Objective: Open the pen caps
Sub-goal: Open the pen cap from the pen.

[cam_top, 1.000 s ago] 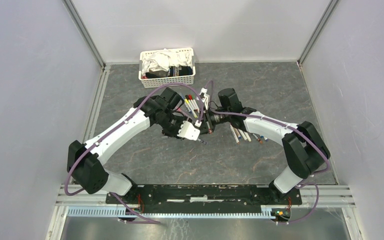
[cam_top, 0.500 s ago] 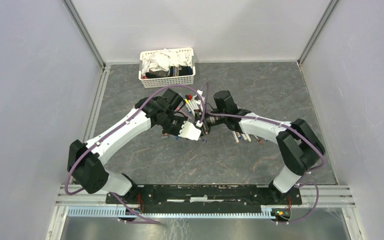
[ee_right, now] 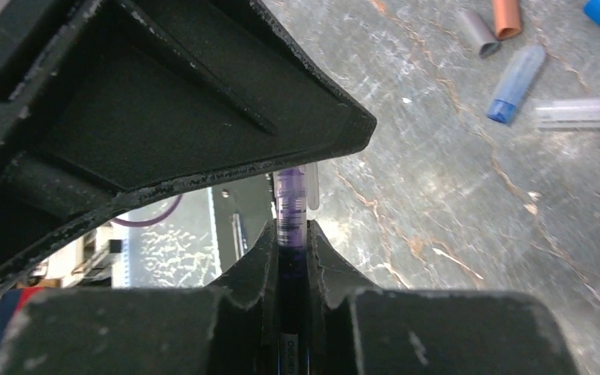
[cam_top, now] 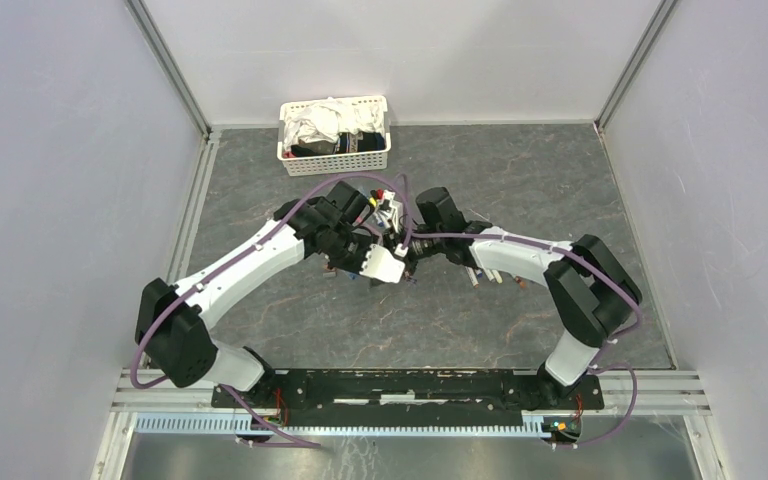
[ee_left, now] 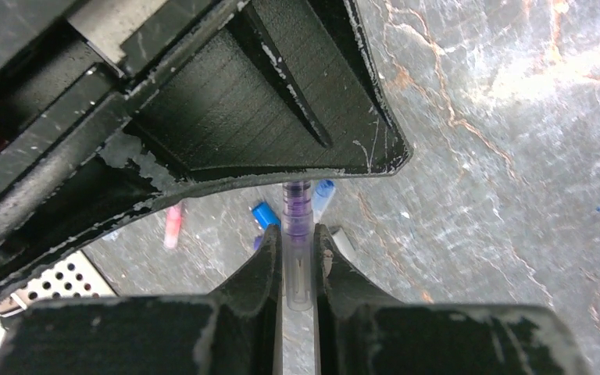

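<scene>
1. Pen work centres on one purple pen (ee_left: 297, 211), held off the tabletop (cam_top: 560, 180) near its middle. The left pincer (ee_left: 298, 236) is clamped on the pen's pale translucent end, probably the cap. The right pincer (ee_right: 291, 230) is clamped on the dark printed barrel.
2. The grips oppose each other, the left from 9 o'clock and the right from 3 o'clock. This likely lets a straight pull along the pen's axis free the cap.
3. The left wrist view shows a blue cap (ee_left: 266, 213) and a pink cap (ee_left: 173, 225) lying loose below the pen.
4. The right wrist view adds the barrel's barcode print. It also shows a grey cap (ee_right: 476, 31) on the tabletop at 1 o'clock.
5. Only the top view gives the layout. More pens (cam_top: 485, 272) lie at 4 o'clock of the meeting pincers, beside the right forearm. The basket (cam_top: 335, 158) stands at 11 o'clock. The held pen itself is hidden in that view.
</scene>
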Motion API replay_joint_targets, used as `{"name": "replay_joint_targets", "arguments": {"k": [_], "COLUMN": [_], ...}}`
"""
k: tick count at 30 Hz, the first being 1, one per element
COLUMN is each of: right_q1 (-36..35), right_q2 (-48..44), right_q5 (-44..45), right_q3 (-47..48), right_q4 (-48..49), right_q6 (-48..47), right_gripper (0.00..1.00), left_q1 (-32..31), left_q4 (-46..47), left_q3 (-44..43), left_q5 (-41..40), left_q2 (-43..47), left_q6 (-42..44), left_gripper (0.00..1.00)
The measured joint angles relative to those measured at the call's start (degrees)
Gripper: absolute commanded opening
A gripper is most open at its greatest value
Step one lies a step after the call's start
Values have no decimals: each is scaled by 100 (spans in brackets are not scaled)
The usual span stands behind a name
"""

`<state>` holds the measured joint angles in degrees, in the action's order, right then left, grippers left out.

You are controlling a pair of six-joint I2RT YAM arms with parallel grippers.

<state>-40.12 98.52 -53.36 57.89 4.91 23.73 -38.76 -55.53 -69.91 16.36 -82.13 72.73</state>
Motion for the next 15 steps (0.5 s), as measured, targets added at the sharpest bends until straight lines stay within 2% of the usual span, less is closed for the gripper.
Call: {"name": "replay_joint_targets", "arguments": {"k": [4,9,11,15], "right_q1": [37,358,505,772], "right_q2": [-328,-1058,-1202,-1456], "right_q5": [463,682,763,1185], "right_q3": [-188,-1080,-1327,-1427], "right_q4": [-323,-1106,-1333,-1687], "right_q6": [-509,-839,-914,-1016], "right_gripper": [0,0,0,0], "left_q1": [76,1222,1471,1447], "left_q4": [258,55,74,173], "left_q3": [74,-107,-107,-105], "left_q5": [63,-601,-780,-662], "left_q2": [-57,-474,-575,-595], "left_q6": [197,437,490,417], "left_gripper": [2,2,2,2]}}
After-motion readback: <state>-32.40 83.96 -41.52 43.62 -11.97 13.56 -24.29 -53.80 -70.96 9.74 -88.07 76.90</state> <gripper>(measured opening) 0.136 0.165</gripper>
